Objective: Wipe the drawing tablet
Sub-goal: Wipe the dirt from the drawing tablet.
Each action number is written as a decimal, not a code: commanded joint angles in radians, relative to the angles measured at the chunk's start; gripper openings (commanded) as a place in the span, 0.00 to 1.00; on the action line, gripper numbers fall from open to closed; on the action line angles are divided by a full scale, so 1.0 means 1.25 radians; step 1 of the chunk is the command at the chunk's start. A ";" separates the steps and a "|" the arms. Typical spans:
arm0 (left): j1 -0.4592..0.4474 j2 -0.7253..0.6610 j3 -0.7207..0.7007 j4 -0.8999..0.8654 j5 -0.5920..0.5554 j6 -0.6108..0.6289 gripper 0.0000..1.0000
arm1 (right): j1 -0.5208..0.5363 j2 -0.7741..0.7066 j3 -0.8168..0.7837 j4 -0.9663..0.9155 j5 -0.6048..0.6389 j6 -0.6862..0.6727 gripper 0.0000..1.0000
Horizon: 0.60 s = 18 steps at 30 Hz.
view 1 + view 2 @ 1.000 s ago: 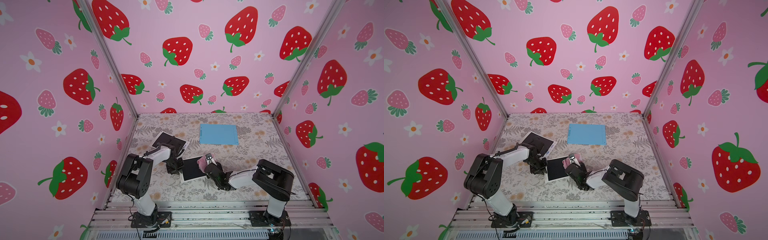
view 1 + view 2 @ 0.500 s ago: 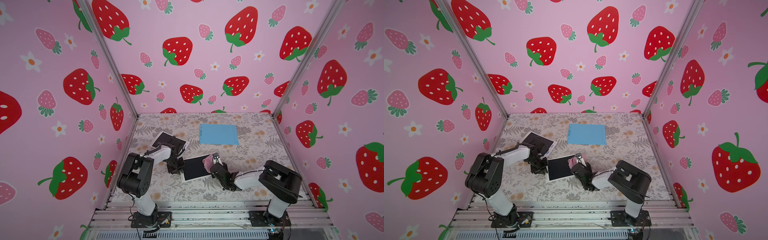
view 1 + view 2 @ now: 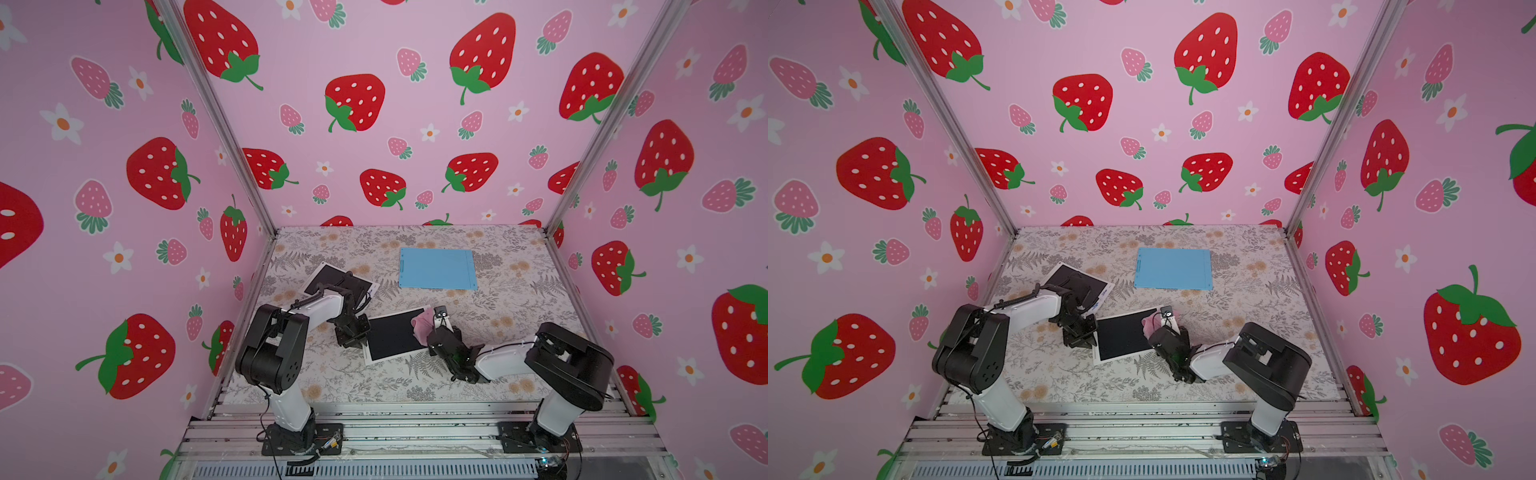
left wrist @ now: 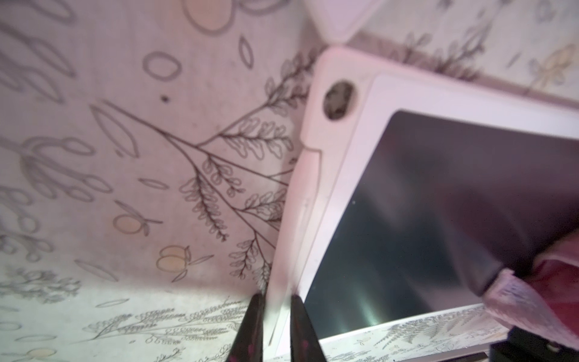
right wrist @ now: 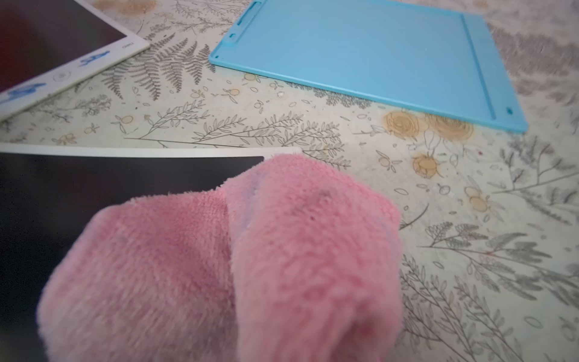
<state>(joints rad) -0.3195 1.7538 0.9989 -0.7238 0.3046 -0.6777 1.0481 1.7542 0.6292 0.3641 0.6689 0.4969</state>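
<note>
While the left fingers [image 4: 275, 326] pinch the white edge of the tablet [image 3: 395, 334], the right fingers [image 3: 430, 328] are closed on a pink cloth [image 5: 225, 266] that rests on the tablet's dark screen at the corner nearest them. That tablet lies flat on the worktop [image 3: 498, 303], between the two sets of fingers. Beyond the right fingers, well apart, lies a blue board [image 3: 436, 268]. Just beside the left arm, beyond its fingers, lies a second tablet [image 3: 1067, 276], partly hidden in both top views
</note>
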 commanded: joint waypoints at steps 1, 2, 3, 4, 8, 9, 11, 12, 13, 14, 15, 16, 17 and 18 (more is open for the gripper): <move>-0.015 0.099 -0.052 0.033 -0.113 -0.013 0.15 | 0.102 0.092 0.061 -0.113 -0.057 -0.034 0.00; -0.016 0.099 -0.051 0.032 -0.114 -0.013 0.15 | 0.104 0.101 0.067 -0.116 -0.047 -0.030 0.00; -0.016 0.100 -0.049 0.031 -0.114 -0.013 0.15 | 0.093 0.097 0.056 -0.117 -0.030 -0.021 0.00; -0.017 0.101 -0.048 0.030 -0.116 -0.013 0.15 | 0.071 0.085 0.035 -0.118 -0.026 -0.004 0.00; -0.017 0.105 -0.049 0.029 -0.117 -0.009 0.15 | -0.054 -0.006 -0.102 -0.117 -0.039 0.060 0.00; -0.017 0.105 -0.047 0.029 -0.118 -0.009 0.15 | -0.067 -0.029 -0.125 -0.116 -0.040 0.059 0.00; -0.017 0.105 -0.046 0.029 -0.117 -0.008 0.15 | -0.064 -0.044 -0.136 -0.117 -0.054 0.053 0.00; -0.017 0.106 -0.045 0.028 -0.118 -0.008 0.14 | -0.051 -0.041 -0.128 -0.117 -0.062 0.052 0.00; -0.016 0.107 -0.044 0.027 -0.117 -0.006 0.15 | -0.024 -0.028 -0.108 -0.116 -0.056 0.045 0.00; -0.017 0.106 -0.043 0.027 -0.118 -0.006 0.14 | 0.011 -0.004 -0.077 -0.118 -0.050 0.034 0.00; -0.017 0.106 -0.042 0.026 -0.116 -0.005 0.14 | 0.040 0.019 -0.042 -0.118 -0.049 0.021 0.00; -0.017 0.108 -0.041 0.025 -0.116 -0.004 0.14 | 0.071 0.051 0.002 -0.116 -0.051 0.004 0.00; -0.017 0.109 -0.040 0.022 -0.117 -0.002 0.14 | 0.099 0.080 0.041 -0.111 -0.055 -0.016 0.00; -0.017 0.111 -0.038 0.021 -0.118 0.001 0.14 | 0.114 0.100 0.070 -0.106 -0.060 -0.029 0.00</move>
<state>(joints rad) -0.3283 1.7733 1.0203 -0.7341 0.3157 -0.6765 1.1084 1.7847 0.6636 0.3515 0.6949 0.5148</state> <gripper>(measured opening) 0.146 0.083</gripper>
